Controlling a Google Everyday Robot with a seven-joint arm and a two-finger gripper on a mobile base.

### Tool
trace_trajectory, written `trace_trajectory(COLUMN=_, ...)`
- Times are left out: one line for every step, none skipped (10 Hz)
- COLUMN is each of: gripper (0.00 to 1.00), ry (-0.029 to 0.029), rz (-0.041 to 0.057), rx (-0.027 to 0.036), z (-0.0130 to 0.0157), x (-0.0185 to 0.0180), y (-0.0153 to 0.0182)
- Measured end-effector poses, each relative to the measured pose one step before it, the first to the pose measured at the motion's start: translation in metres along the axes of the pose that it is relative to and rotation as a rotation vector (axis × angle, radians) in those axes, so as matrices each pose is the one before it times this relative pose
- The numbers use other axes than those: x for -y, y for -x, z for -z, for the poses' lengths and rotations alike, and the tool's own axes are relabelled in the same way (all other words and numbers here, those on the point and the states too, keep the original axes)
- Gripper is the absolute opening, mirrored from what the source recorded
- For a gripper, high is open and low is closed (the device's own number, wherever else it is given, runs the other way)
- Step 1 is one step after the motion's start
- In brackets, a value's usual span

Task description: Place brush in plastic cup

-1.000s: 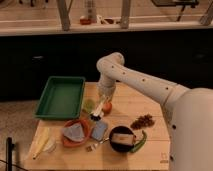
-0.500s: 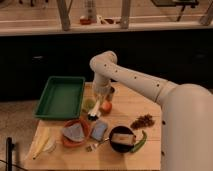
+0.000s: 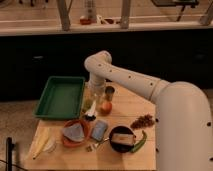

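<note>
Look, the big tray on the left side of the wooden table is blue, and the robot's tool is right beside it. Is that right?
Not quite. The camera view shows the big rectangular plastic tray is green, not blue. The rest is right: it lies on the left side of the wooden table, and the robot's tool hangs right beside it, shut.

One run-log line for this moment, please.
gripper: shut on slim white-handled brush | place: at pale yellow-green plastic cup, beside green rectangular tray | in cup: cannot tell
</note>
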Motion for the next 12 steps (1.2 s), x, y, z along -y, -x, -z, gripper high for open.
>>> trace_trajectory(gripper=0.0, ry=-0.00388, rz=0.00776, rx=-0.00089, z=-0.00105, x=0.00427, y=0.00029)
trace_trajectory(gripper=0.0, ry=-0.00177, rz=0.00851, rx=0.00059, z=-0.00163, x=0.00424, y=0.00024)
trace_trajectory(gripper=0.0, ry=-0.00072, rz=0.00589, rx=0.00073, z=-0.0012, x=0.00273, y=-0.00008)
trace_trajectory(gripper=0.0, ry=-0.00131, rz=0.00542, rx=0.00157, z=-0.00139, x=0.00267, y=-0.00041)
trace_trajectory(gripper=0.0, ry=-0.00085, rz=0.0043, rx=0.00153, z=-0.00148, x=0.00215, y=-0.00064)
trace_trajectory(gripper=0.0, ry=0.00018, rz=0.00593, rx=0.00272, z=-0.00242, x=0.00251, y=-0.00087)
trace_trajectory(gripper=0.0, ry=0.00216, rz=0.00463, rx=0.00293, z=-0.00155, x=0.00159, y=-0.00015)
trace_trajectory(gripper=0.0, ry=0.00291, rz=0.00575, rx=0.00468, z=-0.00236, x=0.00215, y=0.00011)
trace_trajectory(gripper=0.0, ry=0.00365, rz=0.00697, rx=0.00571, z=-0.00305, x=0.00257, y=-0.00017)
trace_trajectory(gripper=0.0, ry=0.00271, rz=0.00529, rx=0.00468, z=-0.00249, x=0.00235, y=0.00004)
trace_trajectory(gripper=0.0, ry=0.00265, rz=0.00229, rx=0.00415, z=-0.00171, x=0.00085, y=-0.00028)
trace_trajectory(gripper=0.0, ry=0.00084, rz=-0.00016, rx=0.00253, z=-0.00132, x=-0.00033, y=-0.00081)
